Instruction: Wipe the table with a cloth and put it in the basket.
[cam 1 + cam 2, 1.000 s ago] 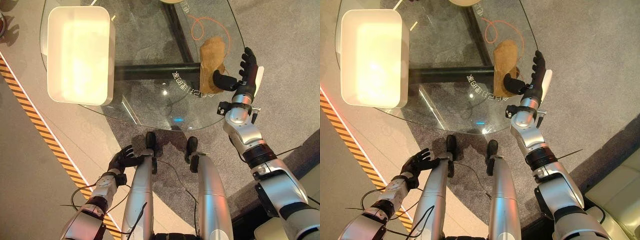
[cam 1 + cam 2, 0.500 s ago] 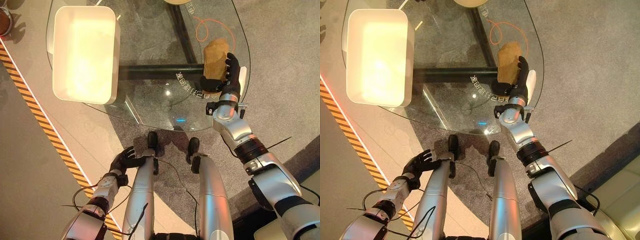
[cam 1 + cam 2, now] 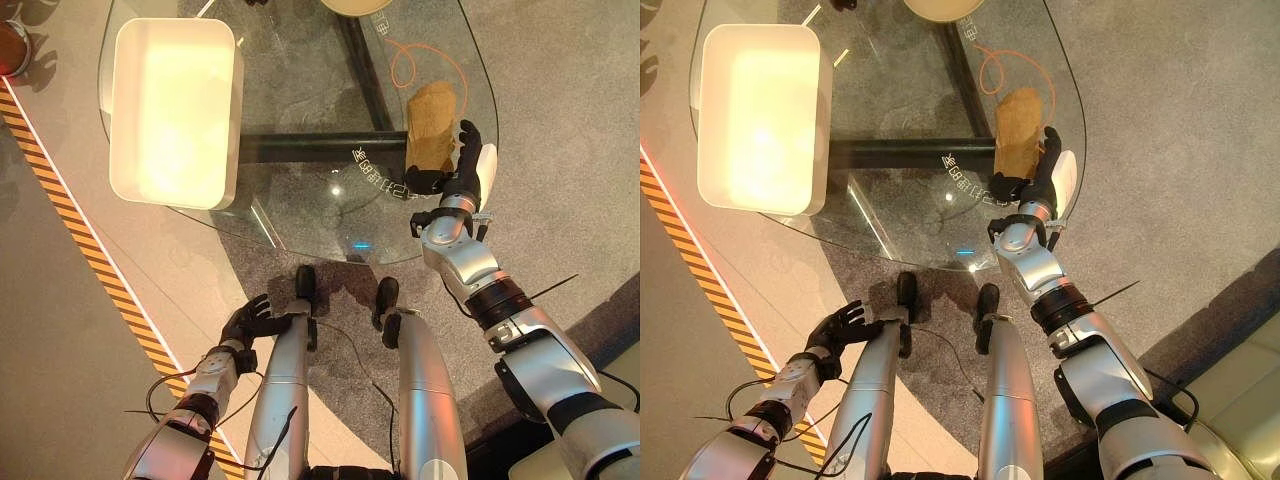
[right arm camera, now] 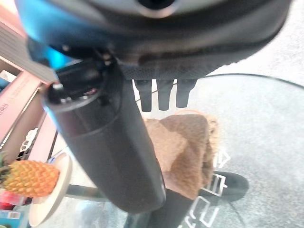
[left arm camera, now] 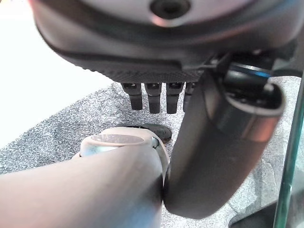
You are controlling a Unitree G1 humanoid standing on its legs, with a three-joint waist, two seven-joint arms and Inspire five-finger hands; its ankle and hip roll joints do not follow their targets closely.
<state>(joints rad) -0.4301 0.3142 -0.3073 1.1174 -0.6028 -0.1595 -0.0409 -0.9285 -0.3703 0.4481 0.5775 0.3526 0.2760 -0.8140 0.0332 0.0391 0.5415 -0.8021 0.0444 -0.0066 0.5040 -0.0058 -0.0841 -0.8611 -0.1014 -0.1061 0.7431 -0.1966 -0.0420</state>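
A brown cloth [image 3: 432, 122] lies near the right edge of the round glass table [image 3: 300, 195]. My right hand [image 3: 462, 165] hovers at the cloth's near right side, fingers straight along its edge and thumb [image 3: 424, 184] across its near end. In the right wrist view the straight fingers [image 4: 161, 95] reach over the cloth [image 4: 187, 152]; the hand is open. The white rectangular basket [image 3: 237, 100] stands on the table's left part. My left hand [image 3: 245, 320] hangs low beside the leg, fingers relaxed and holding nothing.
A thin orange cord [image 3: 405, 62] loops just beyond the cloth. A plate [image 3: 355, 5] sits at the table's far edge; the right wrist view shows a pineapple [image 4: 26, 178] on it. A black bar [image 3: 310, 148] runs under the glass. Yellow-black tape [image 3: 70, 230] marks the floor on the left.
My right hand has shifted a little and come lower at the cloth's near right side. The cloth looks about the same. The left hand stayed put.
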